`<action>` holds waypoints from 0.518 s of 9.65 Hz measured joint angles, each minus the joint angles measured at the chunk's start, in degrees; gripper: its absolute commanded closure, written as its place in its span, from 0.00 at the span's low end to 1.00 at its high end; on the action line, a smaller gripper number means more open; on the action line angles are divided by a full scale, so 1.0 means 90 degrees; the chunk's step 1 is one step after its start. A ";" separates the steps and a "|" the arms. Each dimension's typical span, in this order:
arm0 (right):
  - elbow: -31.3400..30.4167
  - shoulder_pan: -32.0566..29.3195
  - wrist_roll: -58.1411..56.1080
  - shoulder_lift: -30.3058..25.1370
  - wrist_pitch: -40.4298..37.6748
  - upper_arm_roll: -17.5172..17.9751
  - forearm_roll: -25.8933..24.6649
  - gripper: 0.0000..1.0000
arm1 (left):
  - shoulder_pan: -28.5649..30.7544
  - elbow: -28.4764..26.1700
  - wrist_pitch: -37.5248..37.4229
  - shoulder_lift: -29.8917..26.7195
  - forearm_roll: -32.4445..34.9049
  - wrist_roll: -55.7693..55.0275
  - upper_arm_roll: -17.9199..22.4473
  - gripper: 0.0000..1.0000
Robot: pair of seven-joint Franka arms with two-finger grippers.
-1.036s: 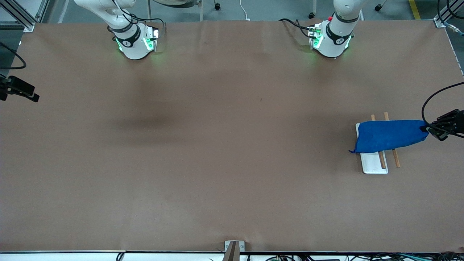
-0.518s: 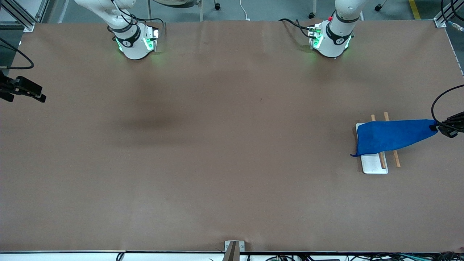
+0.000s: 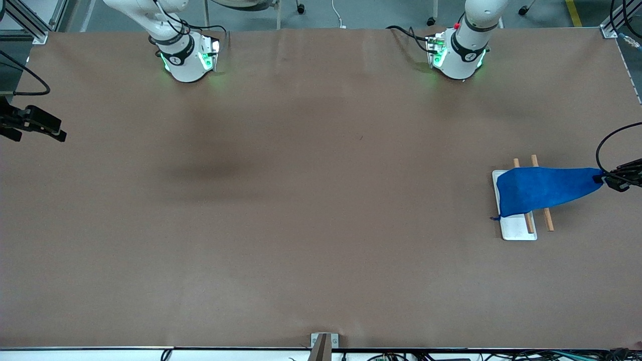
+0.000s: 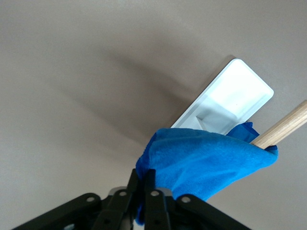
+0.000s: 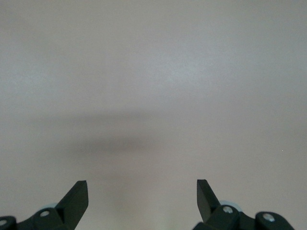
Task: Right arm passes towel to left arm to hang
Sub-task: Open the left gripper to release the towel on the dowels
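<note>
**Colleague:** Where's the towel?

**Me:** The towel [image 3: 544, 189] hangs over the rack's wooden rods [image 3: 547, 219], above its white base [image 3: 516, 228], at the left arm's end of the worktop [image 3: 301, 200]. My left hand [image 3: 609, 180] is just starting to open on one corner, I judge to let the cloth go over the rods.

**Colleague:** The other arm?

**Me:** It waits; the right hand [image 5: 142, 194] hangs over bare worktop, fingers apart, empty.

**Colleague:** Any labels?

**Me:** None I can read.
</note>
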 measured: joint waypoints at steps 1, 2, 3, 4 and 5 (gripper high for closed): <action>0.0008 -0.0003 -0.0001 0.0000 0.0005 0.0000 -0.0006 0.00 | -0.0005 0.0016 0.0021 0.0020 0.0053 0.0010 -0.0012 0.00; 0.0008 -0.0004 -0.0001 0.0000 0.0005 0.0001 -0.0008 0.00 | -0.0016 0.0069 0.0032 0.0023 0.0122 0.0032 -0.0027 0.00; 0.0009 -0.0008 -0.0001 0.0000 0.0011 0.0001 -0.0012 0.00 | -0.0041 0.0182 0.0045 0.0021 0.0162 0.0057 -0.0066 0.00; 0.0009 -0.0015 -0.0001 0.0000 0.0027 0.0001 -0.0015 0.00 | -0.0122 0.0389 0.0049 0.0014 0.0293 0.0089 -0.0123 0.00; 0.0008 -0.0021 -0.0001 0.0000 0.0032 0.0002 -0.0016 0.00 | -0.0334 0.0613 0.0052 -0.0005 0.0590 0.0123 -0.0164 0.00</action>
